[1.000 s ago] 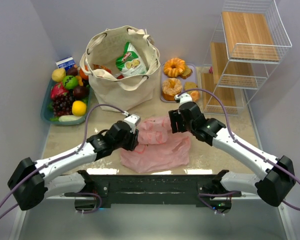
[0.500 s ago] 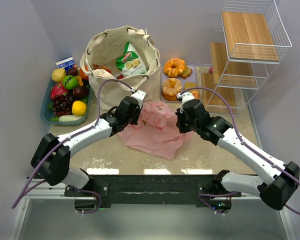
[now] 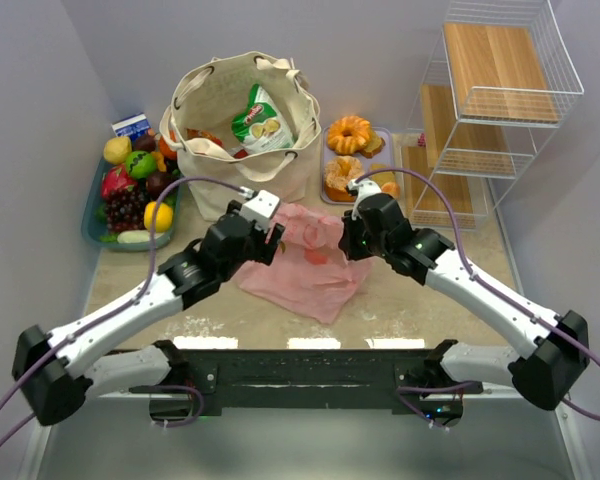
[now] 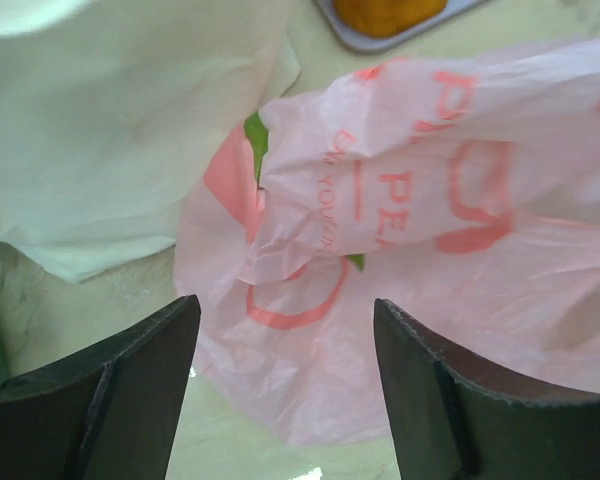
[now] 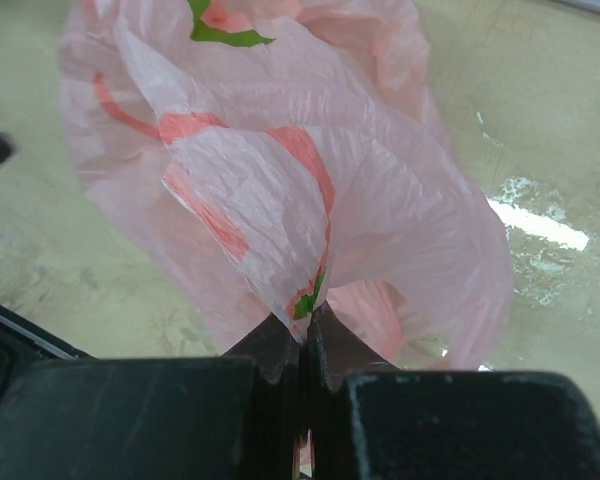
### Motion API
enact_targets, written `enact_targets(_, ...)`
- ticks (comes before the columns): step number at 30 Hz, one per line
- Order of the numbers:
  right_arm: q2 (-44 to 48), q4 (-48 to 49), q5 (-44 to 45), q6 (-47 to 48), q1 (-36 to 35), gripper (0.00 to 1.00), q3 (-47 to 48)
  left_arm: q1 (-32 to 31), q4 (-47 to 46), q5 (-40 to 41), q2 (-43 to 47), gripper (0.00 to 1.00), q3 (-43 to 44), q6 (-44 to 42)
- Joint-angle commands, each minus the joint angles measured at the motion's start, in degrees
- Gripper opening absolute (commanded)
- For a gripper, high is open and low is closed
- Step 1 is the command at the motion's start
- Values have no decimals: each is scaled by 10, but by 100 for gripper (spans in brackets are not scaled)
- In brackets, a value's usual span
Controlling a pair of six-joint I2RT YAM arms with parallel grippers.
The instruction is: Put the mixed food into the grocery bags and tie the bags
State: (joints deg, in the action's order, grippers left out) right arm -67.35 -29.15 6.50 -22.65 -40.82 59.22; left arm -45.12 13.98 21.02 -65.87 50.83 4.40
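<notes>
The thin pink plastic bag (image 3: 310, 262) lies crumpled on the table between my arms. My right gripper (image 3: 347, 240) is shut on a pinched fold of its edge (image 5: 305, 300) and holds that side raised. My left gripper (image 3: 274, 232) hovers open at the bag's left side; its fingers (image 4: 130, 370) are apart, with the pink bag (image 4: 420, 230) and some table top showing beyond the gap. The cream canvas tote (image 3: 242, 150) stands behind, holding a green and white snack packet (image 3: 259, 120). An orange ring-shaped cake (image 3: 348, 133) and other pastries sit on a grey tray (image 3: 389, 140).
A blue-green tray (image 3: 88, 222) of fruit sits at the back left beside the tote. A white wire rack (image 3: 490, 90) with wooden shelves fills the back right. The tote's cloth (image 4: 110, 120) is close to my left fingers.
My left gripper has opened, released the pink bag and drawn back slightly. My right gripper closed on the bag's edge and stays shut on it. The bag has shifted toward the tote.
</notes>
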Motion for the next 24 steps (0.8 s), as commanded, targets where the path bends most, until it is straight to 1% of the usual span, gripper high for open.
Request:
enact_targets(1,-17,54,10,-26,1,0,1,-19,-88,-32,111,77,-76,15)
enact_targets(2,-23,62,11,-28,1,0,-8,-22,-102,-82,128,77,-89,24)
enact_targets(3,-27,71,11,-29,2,0,-12,-23,-114,-102,128,77,-108,32)
enact_targets(4,-31,81,10,-31,4,0,-16,-35,-130,-112,124,77,-114,44)
enact_targets(5,-37,83,7,-33,9,0,-17,-43,-131,-118,103,77,-118,69)
enact_targets(6,-46,86,3,-35,12,0,-17,-52,-154,-118,88,77,-123,77)
enact_targets(7,-50,92,-7,-36,14,0,-17,-78,-174,-117,72,77,-123,82)
enact_targets(8,-52,95,-14,-37,17,0,-20,-91,-186,-114,38,78,-122,89)
enact_targets(9,-56,99,-19,-39,20,0,-22,-103,-200,-117,22,78,-119,90)
enact_targets(11,-59,102,-37,-39,30,0,-26,-129,-246,-140,-19,80,-116,92)
enact_targets(13,-59,96,-44,-36,38,0,-28,-134,-292,-164,-39,80,-117,93)
enact_targets(16,-49,95,-57,-34,52,0,-36,-136,-332,-191,-68,82,-121,89)
enact_targets(20,-39,93,-62,-34,68,0,-46,-136,-370,-256,-113,83,-122,87)
enact_targets(24,-36,98,-76,-35,79,0,-53,-136,-389,-276,-153,83,-114,85)
